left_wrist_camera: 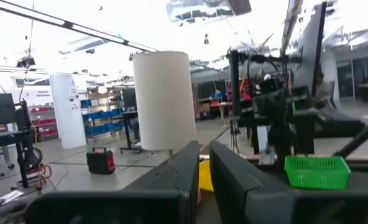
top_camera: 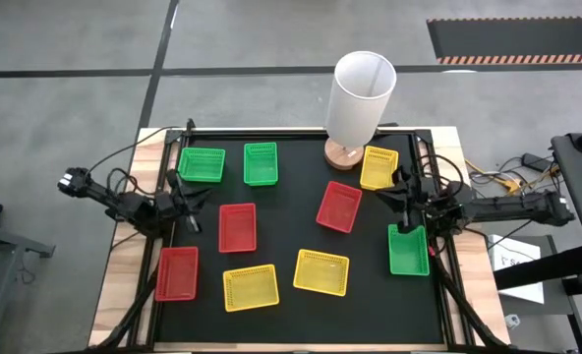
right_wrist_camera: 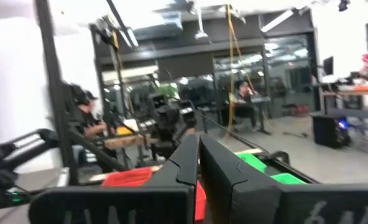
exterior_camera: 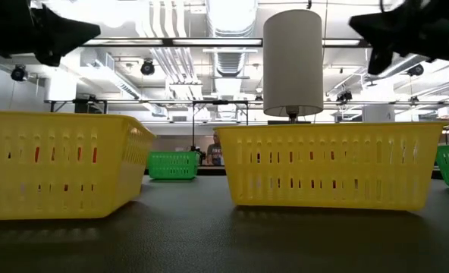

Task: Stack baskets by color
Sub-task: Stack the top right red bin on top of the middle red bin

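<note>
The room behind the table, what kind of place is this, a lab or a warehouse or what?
Probably a robotics lab inside an industrial-style hall. Bare ceiling ducts run overhead, shelves with blue bins line a wall, and a person sits at a workbench. The concrete floor carries a hazard-striped mat.

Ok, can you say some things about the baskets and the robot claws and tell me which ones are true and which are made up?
1. There are three red baskets on the table. True: one at, one at, one at.
2. Some baskets are already stacked on top of each other. False: all nine lie apart, none stacked.
3. Two green baskets sit side by side at the far left of the table. True.
4. The left claw is holding a yellow basket. False: it is shut and holds nothing.
5. The tall white cylinder stands beside a yellow basket. True.
6. The right claw is wide open. False: it is shut and empty.
</note>
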